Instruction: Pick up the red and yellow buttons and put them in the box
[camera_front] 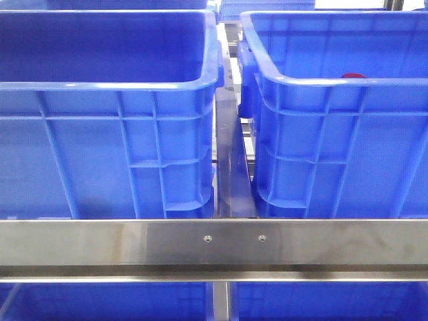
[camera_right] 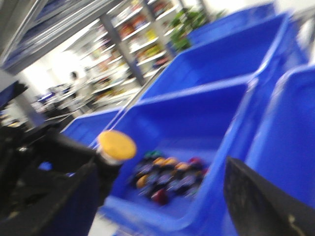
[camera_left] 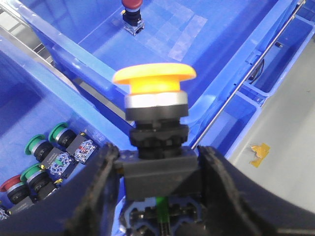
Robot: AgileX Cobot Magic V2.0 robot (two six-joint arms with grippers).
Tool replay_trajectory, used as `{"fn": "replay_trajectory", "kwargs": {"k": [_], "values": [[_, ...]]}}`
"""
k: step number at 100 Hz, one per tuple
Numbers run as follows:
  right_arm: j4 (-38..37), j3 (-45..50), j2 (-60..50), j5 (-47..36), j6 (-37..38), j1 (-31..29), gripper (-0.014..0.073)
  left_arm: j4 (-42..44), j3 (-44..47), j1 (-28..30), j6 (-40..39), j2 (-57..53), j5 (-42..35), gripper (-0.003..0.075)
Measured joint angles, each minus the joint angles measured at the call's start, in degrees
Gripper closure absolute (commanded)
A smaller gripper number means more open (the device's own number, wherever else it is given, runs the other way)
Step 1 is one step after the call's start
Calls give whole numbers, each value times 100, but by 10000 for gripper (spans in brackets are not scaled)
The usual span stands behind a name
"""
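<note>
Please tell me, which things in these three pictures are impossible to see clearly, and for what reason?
- Front view: both arms are out of frame; the crate walls hide the contents, except a red sliver behind the right crate's rim.
- Right wrist view: motion blur smears the pile of buttons; their types are unreadable. Whether the right gripper holds anything is unclear.
- Left wrist view: the left gripper covers the yellow button's base; the red button is cut by the edge.

We see bright, even light on the blue crates (camera_front: pixel 107 154). The metal bar (camera_front: pixel 214 242) shines a little. The left wrist view is sharp. The right wrist view is very blurry.
</note>
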Motion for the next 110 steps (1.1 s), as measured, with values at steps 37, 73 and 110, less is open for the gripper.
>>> {"fn": "replay_trajectory", "kwargs": {"k": [37, 73, 110], "values": [[8, -714, 1908, 1971, 901, 0, 43, 0, 0, 0, 0, 0, 25, 739], [-24, -1329, 2995, 2584, 1347, 158, 43, 0, 0, 0, 0, 0, 38, 739], [-24, -2090, 3738, 2529, 1370, 947, 43, 0, 0, 0, 0, -3, 50, 739]]}}
